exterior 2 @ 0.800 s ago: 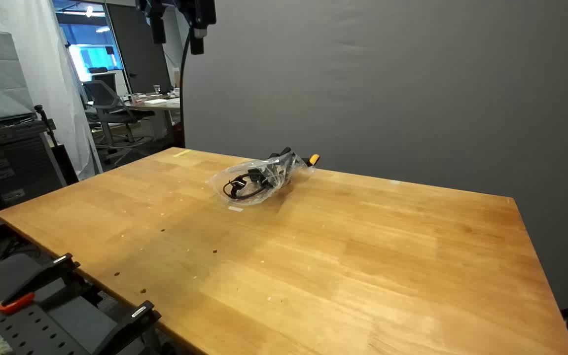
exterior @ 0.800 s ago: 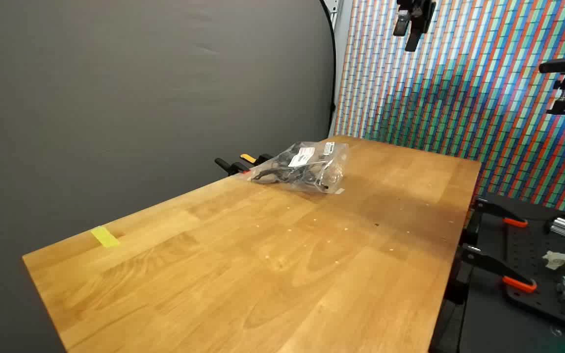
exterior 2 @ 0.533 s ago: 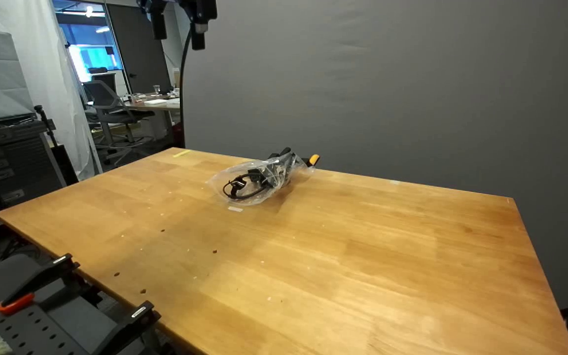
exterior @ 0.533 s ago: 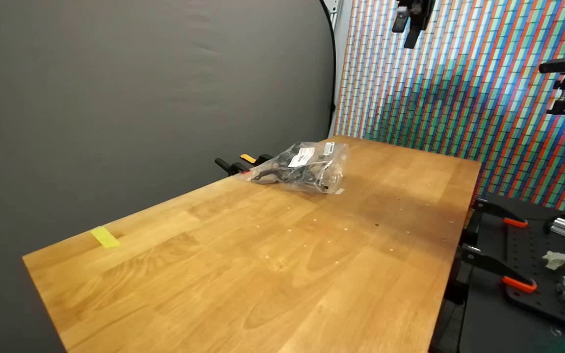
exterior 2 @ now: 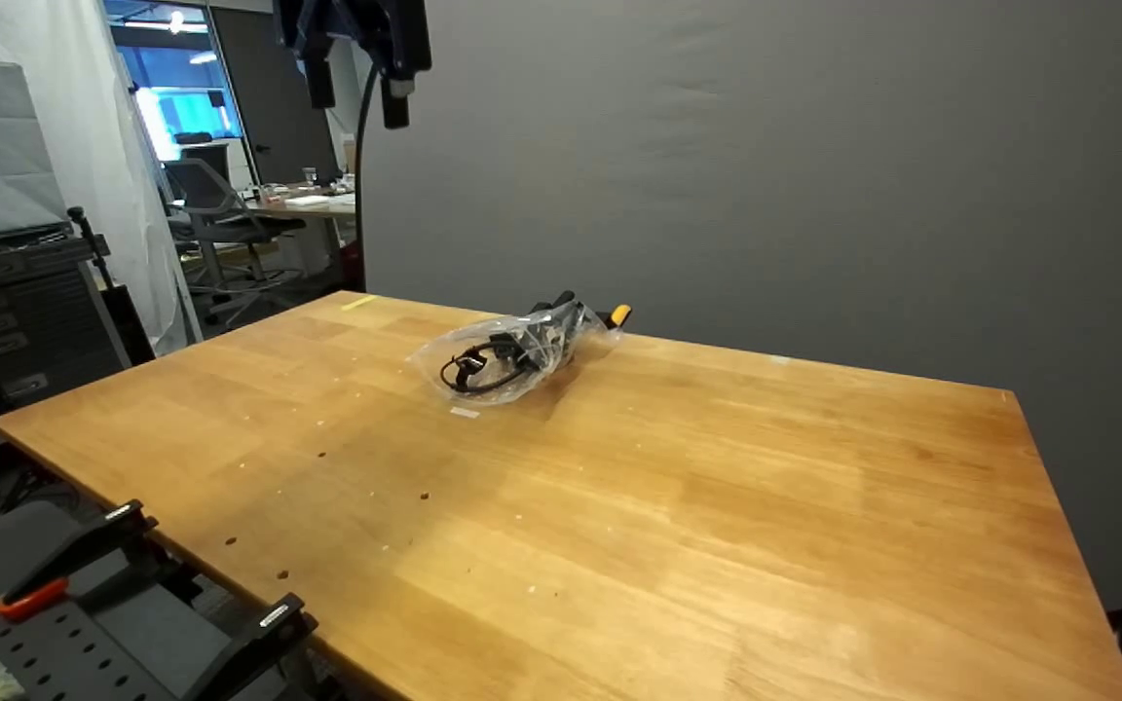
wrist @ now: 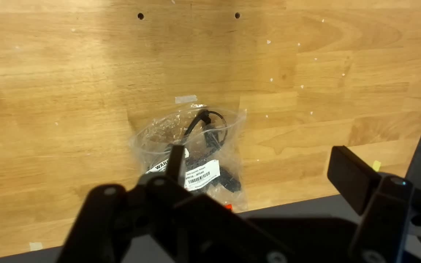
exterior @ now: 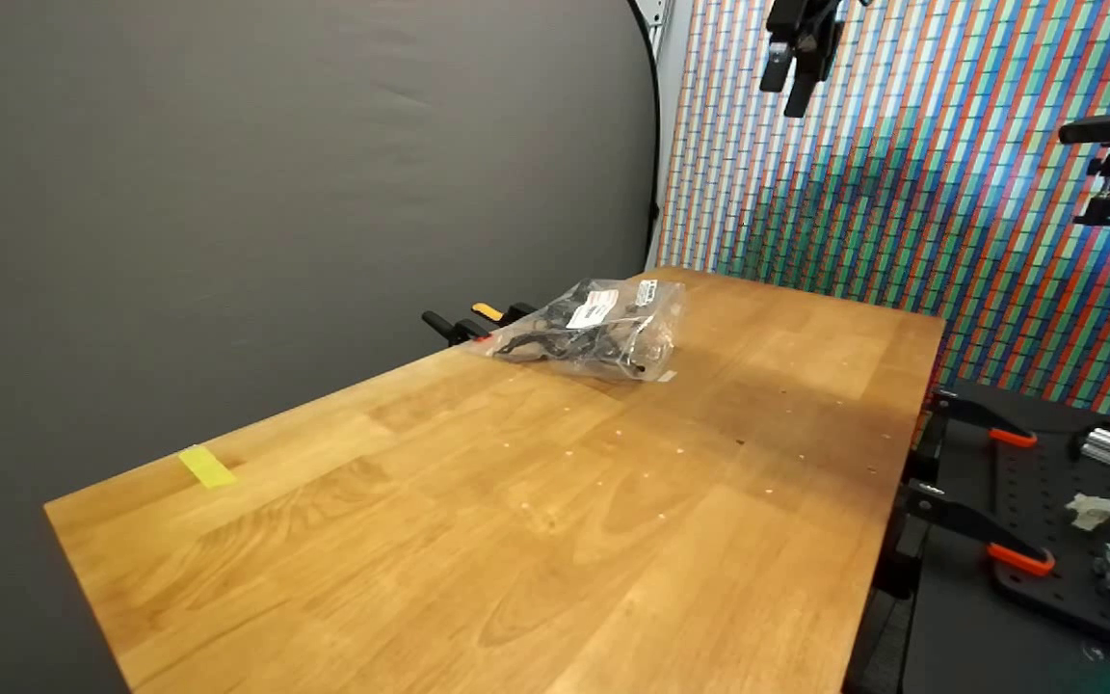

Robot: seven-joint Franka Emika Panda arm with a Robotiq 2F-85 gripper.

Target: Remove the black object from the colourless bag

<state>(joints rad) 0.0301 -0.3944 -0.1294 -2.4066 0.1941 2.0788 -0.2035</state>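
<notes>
And the gripper hangs high above the table, jaws spread wide, presumably to take hold of the black cable inside the clear bag.

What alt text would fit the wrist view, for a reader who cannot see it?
A black corded object lies inside a clear plastic bag with white labels, on a wooden table seen from above. The gripper, wide open and holding nothing, stands in the lower foreground and hides part of the bag.
</notes>
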